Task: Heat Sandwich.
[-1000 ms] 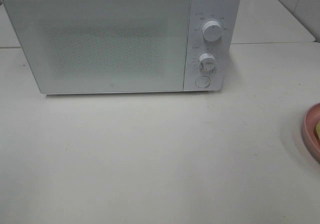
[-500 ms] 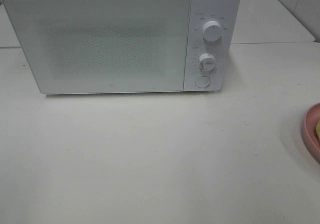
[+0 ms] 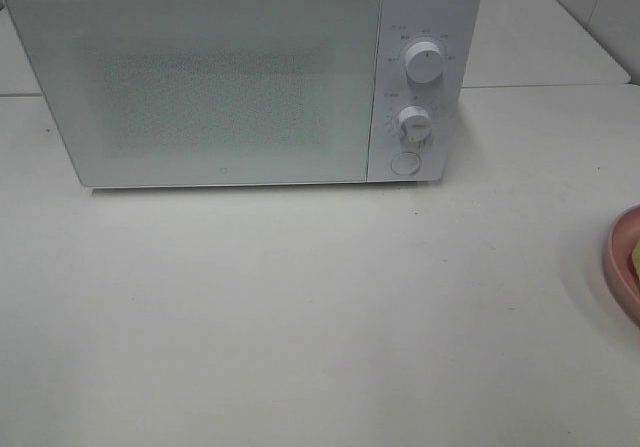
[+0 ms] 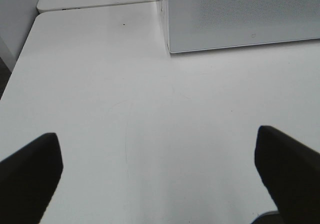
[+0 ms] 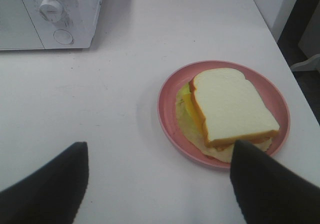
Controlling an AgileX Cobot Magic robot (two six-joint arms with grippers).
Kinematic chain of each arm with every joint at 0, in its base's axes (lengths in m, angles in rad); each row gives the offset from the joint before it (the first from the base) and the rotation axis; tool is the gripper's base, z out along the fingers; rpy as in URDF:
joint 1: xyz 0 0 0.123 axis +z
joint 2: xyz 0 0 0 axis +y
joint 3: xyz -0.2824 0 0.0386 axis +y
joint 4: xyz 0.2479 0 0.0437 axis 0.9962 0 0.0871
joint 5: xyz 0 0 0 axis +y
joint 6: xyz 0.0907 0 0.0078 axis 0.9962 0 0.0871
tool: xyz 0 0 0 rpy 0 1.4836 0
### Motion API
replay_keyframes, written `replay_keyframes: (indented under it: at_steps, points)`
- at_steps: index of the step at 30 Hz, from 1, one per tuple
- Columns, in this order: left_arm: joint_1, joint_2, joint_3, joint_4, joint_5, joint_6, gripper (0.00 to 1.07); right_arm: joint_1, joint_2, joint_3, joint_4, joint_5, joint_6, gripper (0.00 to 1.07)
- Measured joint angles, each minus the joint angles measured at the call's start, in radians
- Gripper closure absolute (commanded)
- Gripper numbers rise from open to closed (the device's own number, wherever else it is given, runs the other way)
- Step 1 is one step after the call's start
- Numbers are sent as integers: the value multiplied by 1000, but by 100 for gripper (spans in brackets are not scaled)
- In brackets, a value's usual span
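The table point(image 3: 300, 317) is the largest thing, a wide white surface, and all other things stand on it. The microwave point(image 3: 200, 87) is white and sits at the far side of the table, with its door point(image 3: 200, 82) closed. On the panel to the right of the door there are two round knobs, the upper knob point(image 3: 424, 65) and the lower knob point(image 3: 413, 122), and a round button point(image 3: 404, 162) under them.

The plate point(image 5: 170, 108) is round and pink, and it lies on the table in front of the microwave and well to the right of it, near the table edge; the high camera sees only its rim. The sandwich point(image 5: 230, 106) lies on this plate: a white bread slice on top, with yellow filling showing at the side toward the microwave.

The left gripper point(image 4: 160, 176) hangs over bare table in front of the left corner of the microwave, with its jaws spread wide and nothing between them. The right gripper point(image 5: 160, 184) is near the plate, jaws also apart, and it holds nothing; one finger point(image 5: 265, 184) overlaps the plate rim in the wrist view
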Motion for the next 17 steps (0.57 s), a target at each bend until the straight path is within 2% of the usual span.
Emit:
replay_keyframes:
  at_steps: [17]
  points:
    - [0, 0, 0, 0, 0, 0, 7, 0, 0, 0, 0, 0, 0, 32]
